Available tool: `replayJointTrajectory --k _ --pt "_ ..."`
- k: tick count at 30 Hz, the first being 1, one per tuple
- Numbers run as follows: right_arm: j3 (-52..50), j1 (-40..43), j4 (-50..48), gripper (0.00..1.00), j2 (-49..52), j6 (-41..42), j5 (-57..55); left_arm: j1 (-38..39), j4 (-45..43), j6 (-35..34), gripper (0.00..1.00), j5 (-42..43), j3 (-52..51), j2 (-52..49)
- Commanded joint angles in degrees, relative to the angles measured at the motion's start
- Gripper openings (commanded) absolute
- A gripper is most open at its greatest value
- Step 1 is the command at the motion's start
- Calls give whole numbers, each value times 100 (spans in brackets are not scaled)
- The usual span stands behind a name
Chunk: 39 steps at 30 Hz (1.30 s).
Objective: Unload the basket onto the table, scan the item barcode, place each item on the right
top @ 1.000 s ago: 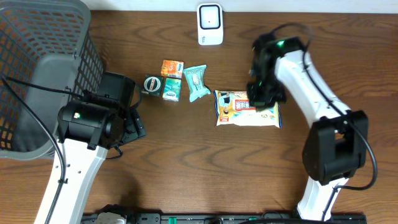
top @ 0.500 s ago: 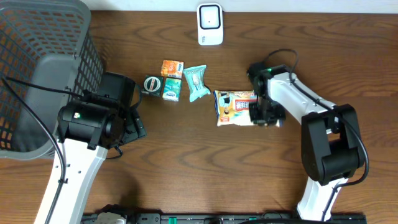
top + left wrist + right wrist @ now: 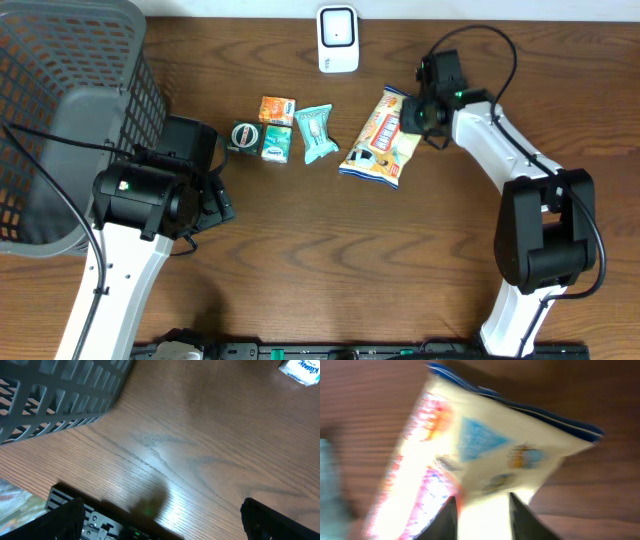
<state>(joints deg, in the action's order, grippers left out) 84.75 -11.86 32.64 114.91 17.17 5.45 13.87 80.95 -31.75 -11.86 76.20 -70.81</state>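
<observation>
Snack bag (image 3: 378,142) turned diagonal, grey basket (image 3: 95,115) left

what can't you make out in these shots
- Barcode on the bag: not readable. The right wrist view is blurred and the overhead view is too small.
- Whether the right gripper holds the bag: blur hides any contact in the right wrist view.
- Print on the small packs: too small in the overhead view.
- Basket: cut off by the top and left edges of the overhead view.
</observation>
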Motion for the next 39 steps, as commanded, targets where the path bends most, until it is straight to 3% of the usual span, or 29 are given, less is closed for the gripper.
replayJointTrajectory --k 1,6,14,18,26,29,31,39 --pt "339 -13 293 35 17 -50 1228 -28 20 -72 98 26 2 9" --pt "337 -52 973 36 20 -48 1285 -28 20 -72 98 26 2 9" --pt "245 -411 1143 16 24 17 1314 -28 20 -72 98 26 2 9" --pt "201 -815 774 13 52 17 1261 -28 20 -72 98 28 2 9" --pt "162 -1622 693 8 166 662 -610 -28 20 -72 98 28 2 9" --pt "33 -1784 684 8 304 660 -662 -28 20 -72 98 26 2 9" --pt "-109 -1816 702 1 385 658 -713 -28 22 -72 98 26 2 9" --pt "-299 -1687 1366 1 387 660 -1137 -28 20 -72 98 26 2 9"
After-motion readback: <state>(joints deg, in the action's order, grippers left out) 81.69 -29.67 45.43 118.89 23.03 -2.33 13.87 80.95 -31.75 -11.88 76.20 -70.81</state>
